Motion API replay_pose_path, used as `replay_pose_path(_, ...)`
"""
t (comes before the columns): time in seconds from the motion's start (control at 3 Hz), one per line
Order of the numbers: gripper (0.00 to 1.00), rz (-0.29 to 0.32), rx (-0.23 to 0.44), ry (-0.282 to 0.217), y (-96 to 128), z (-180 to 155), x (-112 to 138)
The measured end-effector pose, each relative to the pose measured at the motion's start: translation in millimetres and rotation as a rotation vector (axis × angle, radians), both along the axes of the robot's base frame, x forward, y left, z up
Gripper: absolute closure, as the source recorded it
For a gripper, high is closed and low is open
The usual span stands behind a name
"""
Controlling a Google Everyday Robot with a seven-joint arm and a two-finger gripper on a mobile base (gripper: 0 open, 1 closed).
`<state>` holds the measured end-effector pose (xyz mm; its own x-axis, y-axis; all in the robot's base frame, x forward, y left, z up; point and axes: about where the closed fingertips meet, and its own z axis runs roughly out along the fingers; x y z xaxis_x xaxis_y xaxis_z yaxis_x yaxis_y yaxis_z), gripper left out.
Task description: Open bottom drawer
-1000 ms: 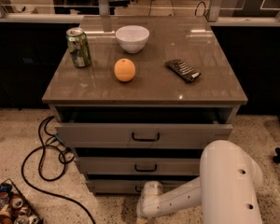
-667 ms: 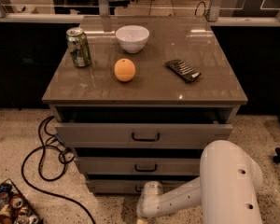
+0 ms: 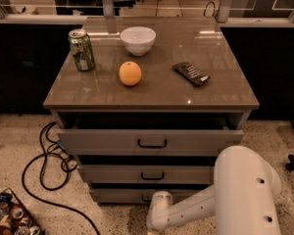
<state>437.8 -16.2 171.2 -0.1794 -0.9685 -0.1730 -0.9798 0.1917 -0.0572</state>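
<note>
I am on the reaching step. The bottom drawer (image 3: 118,196) sits low at 6 o'clock, and it does not look pulled out yet. My hand (image 3: 156,225) is down at 6 o'clock too, just in front of that drawer, by its little black handle (image 3: 146,198). The hand is partly cut off there, so I cannot tell if it is open or holding anything. Next, I think I must catch the handle and pull straight back toward 6 o'clock.

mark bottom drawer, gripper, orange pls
bottom drawer (image 3: 116,196): camera view, left part of its grey front.
gripper (image 3: 158,203): camera view, its white casing, at that drawer's front.
orange (image 3: 130,73): camera view, middle of the fruit.
</note>
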Motion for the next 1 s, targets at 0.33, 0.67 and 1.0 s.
replay_pose_path(0.33,0.0,0.021,-0.046,-0.031,-6.9,17.8,2.6)
replay_pose_path(0.67,0.0,0.044,-0.062,-0.085,-8.5,27.5,2.4)
replay_pose_path(1.0,0.0,0.051,-0.065,-0.076,-7.5,25.1,2.8)
